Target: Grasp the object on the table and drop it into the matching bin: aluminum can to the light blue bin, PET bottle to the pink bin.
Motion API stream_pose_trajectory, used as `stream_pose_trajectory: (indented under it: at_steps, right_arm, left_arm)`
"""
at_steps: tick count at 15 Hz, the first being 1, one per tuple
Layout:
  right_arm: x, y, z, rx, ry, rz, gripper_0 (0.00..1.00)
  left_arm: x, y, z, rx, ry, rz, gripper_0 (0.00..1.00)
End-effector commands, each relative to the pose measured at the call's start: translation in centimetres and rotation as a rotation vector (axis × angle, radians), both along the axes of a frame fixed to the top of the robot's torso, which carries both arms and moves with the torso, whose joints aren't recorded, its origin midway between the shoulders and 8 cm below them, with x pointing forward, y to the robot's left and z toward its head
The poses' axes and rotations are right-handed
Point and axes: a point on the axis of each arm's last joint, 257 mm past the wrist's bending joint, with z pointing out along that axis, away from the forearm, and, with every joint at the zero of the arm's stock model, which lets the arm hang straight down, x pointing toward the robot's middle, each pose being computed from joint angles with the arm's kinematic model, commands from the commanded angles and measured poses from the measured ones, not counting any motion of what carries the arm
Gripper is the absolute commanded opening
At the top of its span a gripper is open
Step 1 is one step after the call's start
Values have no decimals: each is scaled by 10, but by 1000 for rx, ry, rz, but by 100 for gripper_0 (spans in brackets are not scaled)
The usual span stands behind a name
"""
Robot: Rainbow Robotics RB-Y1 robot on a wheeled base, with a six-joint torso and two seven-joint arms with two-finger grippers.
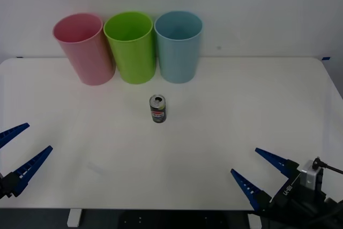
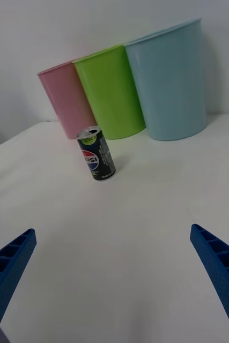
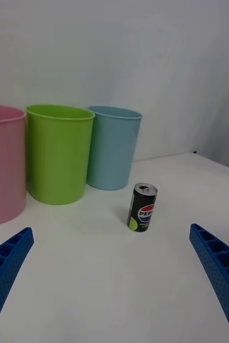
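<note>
A small dark aluminum can (image 1: 157,109) (image 2: 96,153) (image 3: 142,207) with a silver top and red-white-blue label stands upright near the middle of the white table (image 1: 225,111). Behind it stand the pink bin (image 1: 84,48) (image 2: 67,99) (image 3: 1,161) on the left and the light blue bin (image 1: 178,45) (image 2: 170,79) (image 3: 113,146) on the right. My left gripper (image 1: 15,152) (image 3: 114,289) is open at the near left edge, far from the can. My right gripper (image 1: 261,168) (image 2: 114,278) is open at the near right, also well short of the can.
A lime green bin (image 1: 131,46) (image 2: 108,91) (image 3: 58,151) stands between the pink and light blue ones, all three in a row at the table's far edge against a white wall. Bare tabletop lies between both grippers and the can.
</note>
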Motion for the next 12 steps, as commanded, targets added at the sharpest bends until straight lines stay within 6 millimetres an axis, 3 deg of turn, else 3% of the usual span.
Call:
stream_pose_trajectory:
  at_steps: [1, 8, 12]
  right_arm:
    - [10, 12, -7, -31, -1, -17, 100]
    - [33, 50, -16, -39, 12, -56, 100]
    - [50, 72, -11, -32, 2, -87, 100]
  left_arm:
    - [0, 0, 0, 0, 0, 0, 100]
    - [0, 0, 0, 0, 0, 0, 100]
    - [0, 0, 0, 0, 0, 0, 100]
